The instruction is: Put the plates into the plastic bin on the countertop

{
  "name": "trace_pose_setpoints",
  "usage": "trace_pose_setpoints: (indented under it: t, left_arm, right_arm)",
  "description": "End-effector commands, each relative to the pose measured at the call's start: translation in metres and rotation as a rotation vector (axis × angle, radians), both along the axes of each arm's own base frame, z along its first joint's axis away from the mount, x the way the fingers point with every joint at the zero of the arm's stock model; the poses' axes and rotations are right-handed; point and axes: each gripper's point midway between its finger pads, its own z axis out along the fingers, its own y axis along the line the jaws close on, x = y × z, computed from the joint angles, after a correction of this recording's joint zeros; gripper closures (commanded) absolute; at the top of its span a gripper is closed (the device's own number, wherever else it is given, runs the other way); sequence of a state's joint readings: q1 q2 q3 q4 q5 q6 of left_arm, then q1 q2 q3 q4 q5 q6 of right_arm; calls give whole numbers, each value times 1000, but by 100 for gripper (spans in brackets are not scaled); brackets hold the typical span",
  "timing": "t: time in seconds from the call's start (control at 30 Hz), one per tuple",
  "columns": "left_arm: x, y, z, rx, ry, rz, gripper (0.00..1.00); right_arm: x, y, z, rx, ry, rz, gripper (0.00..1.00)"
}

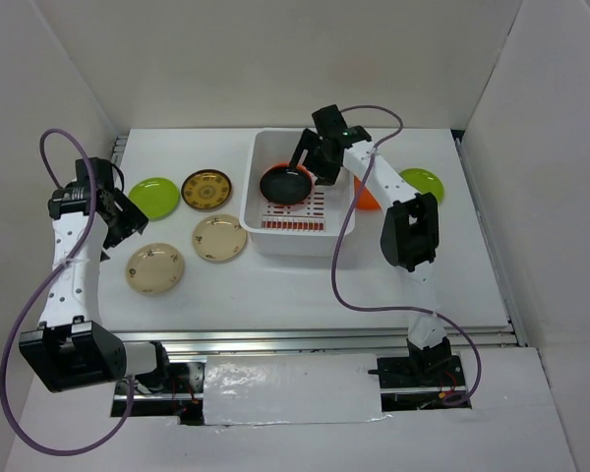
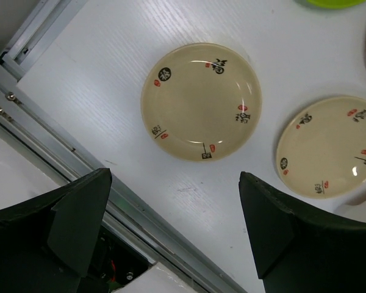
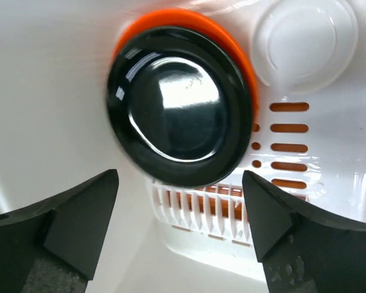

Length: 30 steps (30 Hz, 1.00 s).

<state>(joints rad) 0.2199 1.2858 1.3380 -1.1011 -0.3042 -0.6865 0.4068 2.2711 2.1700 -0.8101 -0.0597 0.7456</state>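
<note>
Jaws of the right gripper stand wide and empty above the black plate, which lies on an orange plate inside the plastic bin, top centre; left gripper gapes wide above two cream plates on the countertop, left side

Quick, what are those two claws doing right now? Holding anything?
Left gripper: open, empty, facing a cream plate.
Right gripper: open, empty, facing the black plate lying in the plastic bin.
</note>
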Motion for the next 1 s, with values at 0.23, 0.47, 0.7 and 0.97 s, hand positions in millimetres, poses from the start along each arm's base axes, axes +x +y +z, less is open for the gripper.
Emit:
trace_pose_setpoints:
  t: [0.23,0.47,0.7,0.97]
  left_arm:
    - [-24,22,-25,8,96,177,1]
    - [-30,-1,-70,-232,55,221,1]
    - [-30,-14,-116,-362,-37,251,1]
    - [-31,-15,-161,-405,-46,344,1]
  right_arm:
    - [-15,-21,106,-81,-218,61,1]
    - [-89,-7,250,207,-569,322,0]
    - [-222,17,287,687,-751,842,0]
    - [-282,3,280,839,-681,929,0]
